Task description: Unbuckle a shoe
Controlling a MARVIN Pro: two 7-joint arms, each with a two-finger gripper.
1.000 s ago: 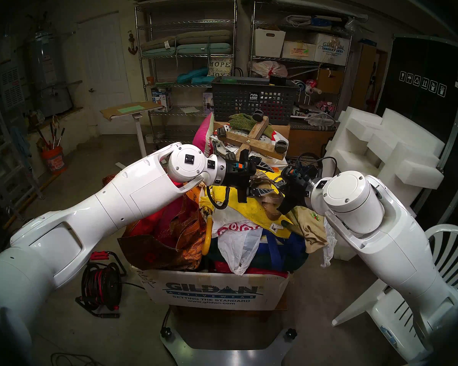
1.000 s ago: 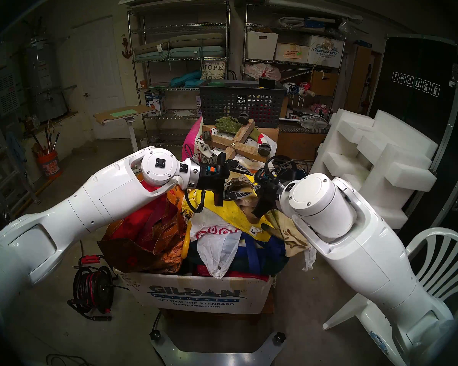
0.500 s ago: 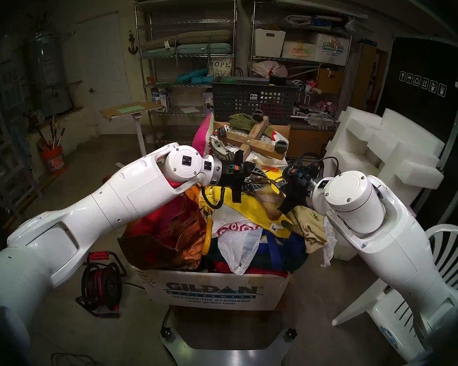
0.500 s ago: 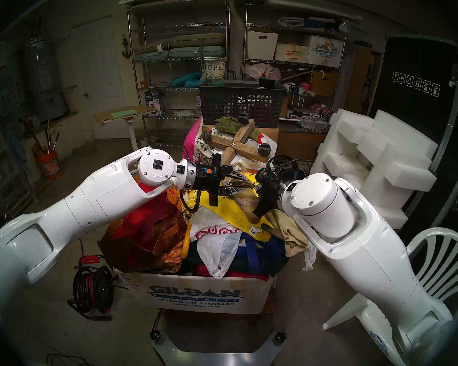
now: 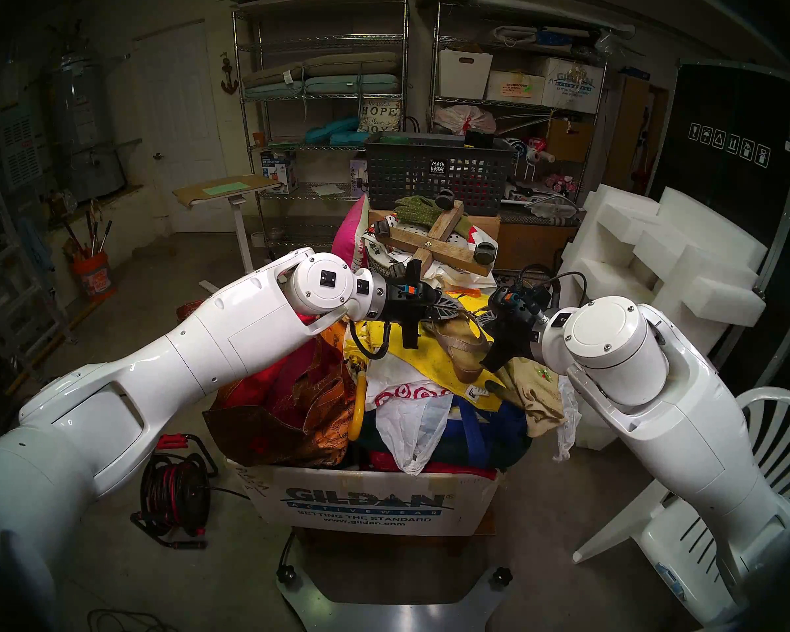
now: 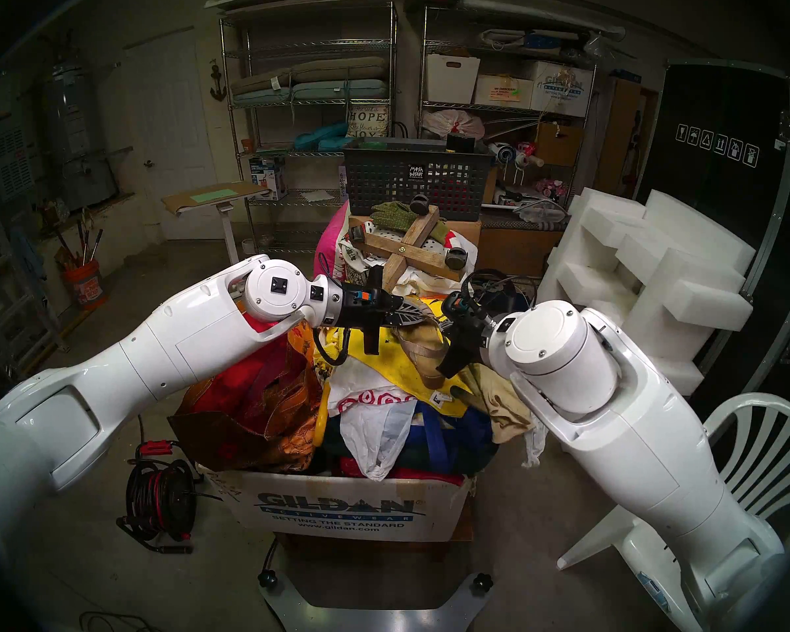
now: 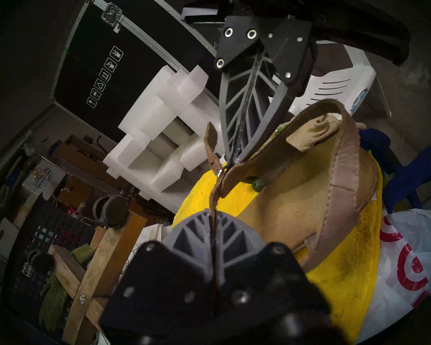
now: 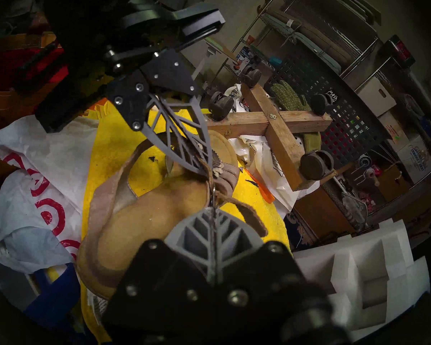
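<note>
The jaws of the left gripper [image 7: 213, 216] are pressed together on the thin strap end of the tan strappy sandal [image 5: 464, 339], and the right gripper [image 8: 213, 212] is clenched on the strap at the small metal buckle [image 8: 214, 191]. Both arms are stretched inward, above the heaped cardboard box [image 5: 375, 508]. The sandal is held over a yellow towel [image 5: 423, 357].

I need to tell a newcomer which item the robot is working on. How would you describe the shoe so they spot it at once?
Find the overflowing Gildan cardboard box in front of the robot. On top lies a yellow towel, and the shoe hangs just above it between the left gripper and right gripper. It is the only footwear there: a tan sandal with a thin buckled strap.
</note>
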